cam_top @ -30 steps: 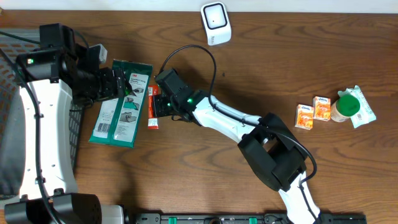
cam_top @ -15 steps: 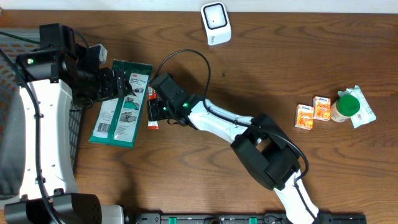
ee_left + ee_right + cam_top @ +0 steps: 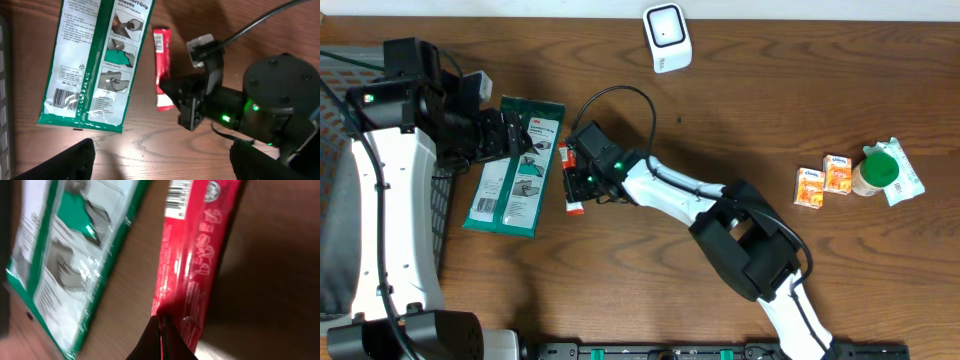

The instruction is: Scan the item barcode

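The item is a slim red packet [image 3: 575, 206] lying on the wooden table, with a barcode [image 3: 177, 195] at its far end. My right gripper [image 3: 161, 325] is shut, pressing its fingertips down on the red packet [image 3: 195, 255]; in the overhead view this gripper [image 3: 582, 183] covers the packet's middle. The white scanner [image 3: 666, 37] stands at the back of the table. My left gripper [image 3: 160, 162] hangs open over bare wood, with the red packet [image 3: 162, 55] and the right gripper [image 3: 189, 100] ahead of it.
A green and white glove pack [image 3: 515, 165] lies just left of the red packet. Two small orange cartons [image 3: 823, 180] and a green-lidded bottle [image 3: 878, 170] sit at the right. A dark mesh basket [image 3: 332, 150] borders the left edge.
The right gripper has moved down and a little toward the front, and the red packet's near end has slid slightly with it. The left arm has stayed still.
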Tool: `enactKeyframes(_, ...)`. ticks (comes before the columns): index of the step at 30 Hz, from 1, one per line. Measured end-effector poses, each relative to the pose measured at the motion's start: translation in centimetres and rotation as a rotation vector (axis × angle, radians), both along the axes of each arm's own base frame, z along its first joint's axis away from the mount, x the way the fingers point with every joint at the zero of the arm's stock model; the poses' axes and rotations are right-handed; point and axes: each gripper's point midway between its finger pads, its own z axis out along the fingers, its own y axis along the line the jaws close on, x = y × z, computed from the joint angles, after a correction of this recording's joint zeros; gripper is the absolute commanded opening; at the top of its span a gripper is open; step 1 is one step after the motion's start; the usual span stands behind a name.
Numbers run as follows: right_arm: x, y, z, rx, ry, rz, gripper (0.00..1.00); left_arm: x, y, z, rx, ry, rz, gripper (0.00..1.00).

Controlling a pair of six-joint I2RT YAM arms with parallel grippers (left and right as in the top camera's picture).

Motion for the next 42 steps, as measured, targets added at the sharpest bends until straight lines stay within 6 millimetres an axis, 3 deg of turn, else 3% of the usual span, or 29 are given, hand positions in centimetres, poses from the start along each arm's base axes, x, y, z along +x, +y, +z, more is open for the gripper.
enactKeyframes(2,-0.3,-1.1,0.0,-0.030,0.022,0.020,0.01,0.0,0.0,0.0,0.000,0.000,0.000,0.87)
enactKeyframes(16,-3.2,-13.5,-0.5,-0.356,0.203,0.213,0.01,0.0,0.0,0.0,0.000,0.000,0.000,0.87)
enactKeyframes(21,-2.7,-18.0,-0.5,-0.553,0.175,0.230,0.01,0.0,0.0,0.0,0.000,0.000,0.000,0.87)
enactKeyframes(28,-1.4,-21.5,-0.4,-0.750,0.092,0.262,0.01,0.0,0.0,0.0,0.000,0.000,0.000,0.87)
enactKeyframes(34,-1.9,-23.0,0.1,-0.838,0.126,0.354,0.01,0.0,0.0,0.0,0.000,0.000,0.000,0.87)
enactKeyframes(37,-2.1,-23.2,1.7,-0.851,0.143,0.398,0.08,0.0,0.0,0.0,0.000,0.000,0.000,0.87)
enactKeyframes(39,-1.5,-22.8,3.0,-0.843,0.126,0.413,0.32,0.0,0.0,0.0,0.000,-0.001,0.000,0.87)
enactKeyframes(41,-1.0,-22.6,4.5,-0.834,0.108,0.423,0.64,0.0,0.0,0.0,0.000,0.000,0.000,0.87)
enactKeyframes(42,-0.8,-22.6,5.4,-0.829,0.099,0.422,0.64,0.0,0.0,0.0,0.000,0.000,0.000,0.87)
